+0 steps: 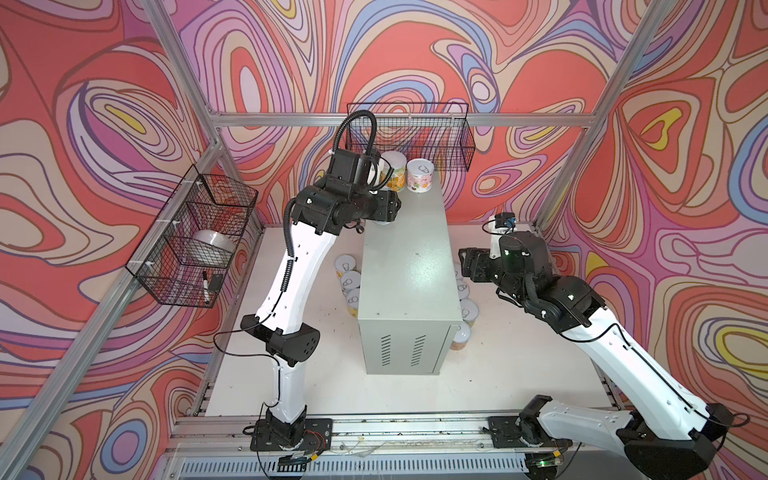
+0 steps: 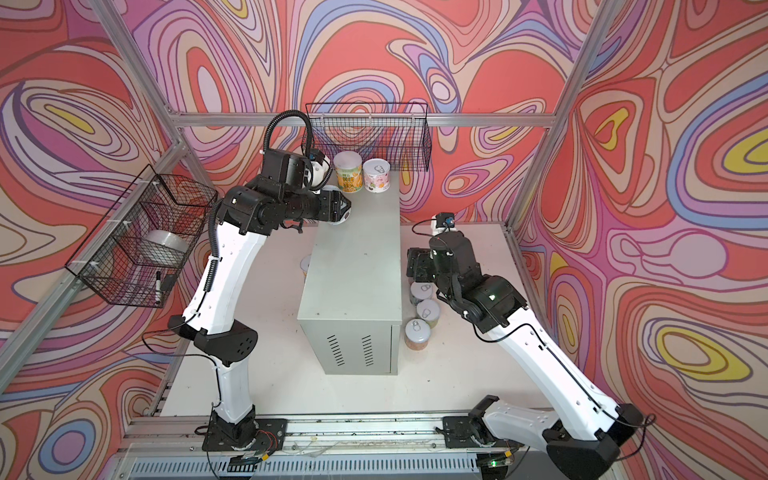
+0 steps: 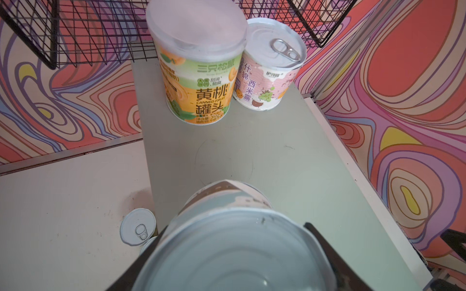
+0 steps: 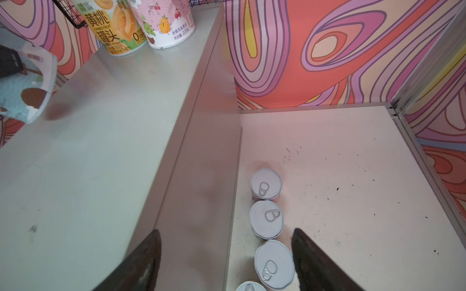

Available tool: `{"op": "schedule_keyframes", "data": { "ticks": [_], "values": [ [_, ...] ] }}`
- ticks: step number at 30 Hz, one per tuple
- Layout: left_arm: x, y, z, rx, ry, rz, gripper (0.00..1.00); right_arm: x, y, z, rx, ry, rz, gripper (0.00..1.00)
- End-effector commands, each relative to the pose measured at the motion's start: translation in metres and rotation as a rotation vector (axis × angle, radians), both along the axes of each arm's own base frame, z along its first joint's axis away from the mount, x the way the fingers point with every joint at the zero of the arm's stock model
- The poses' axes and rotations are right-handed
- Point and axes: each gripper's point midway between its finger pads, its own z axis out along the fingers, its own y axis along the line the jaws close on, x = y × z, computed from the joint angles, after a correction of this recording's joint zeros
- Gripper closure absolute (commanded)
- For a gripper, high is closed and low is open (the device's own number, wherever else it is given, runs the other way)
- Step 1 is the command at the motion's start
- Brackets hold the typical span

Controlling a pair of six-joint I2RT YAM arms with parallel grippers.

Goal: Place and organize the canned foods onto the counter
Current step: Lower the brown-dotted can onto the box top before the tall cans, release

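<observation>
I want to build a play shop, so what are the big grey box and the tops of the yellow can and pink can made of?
Grey box: probably painted sheet metal, satin; soft glare, punched vent slits. Yellow can: its cap looks like frosted, see-through plastic, milky. Pink can: its lid looks like bare shiny metal, with a pull ring.

The left gripper point(image 2: 338, 209) is holding a pale tin point(image 2: 342, 219) tilted over the left edge of the tall grey bench point(image 2: 357, 266). At the far end, a yellow-green tin point(image 2: 348, 174) and a pink tin point(image 2: 377, 178) are standing side by side. The right gripper point(image 2: 417, 264) is hanging just beside the bench, over four tins point(image 2: 428, 312) lined along its right side.
</observation>
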Motion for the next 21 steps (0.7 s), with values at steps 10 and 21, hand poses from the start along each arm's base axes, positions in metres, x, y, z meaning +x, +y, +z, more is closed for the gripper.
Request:
{"op": "schedule_keyframes", "data": {
  "ticks": [10, 21],
  "values": [
    [0.015, -0.021, 0.012, -0.096, -0.048, -0.026, 0.20, 0.012, 0.018, 0.024, 0.055, -0.062, 0.051, 0.16],
    [0.017, -0.024, 0.032, -0.142, -0.108, -0.036, 0.00, 0.024, 0.038, 0.052, 0.102, -0.119, 0.117, 0.17]
  ]
}}
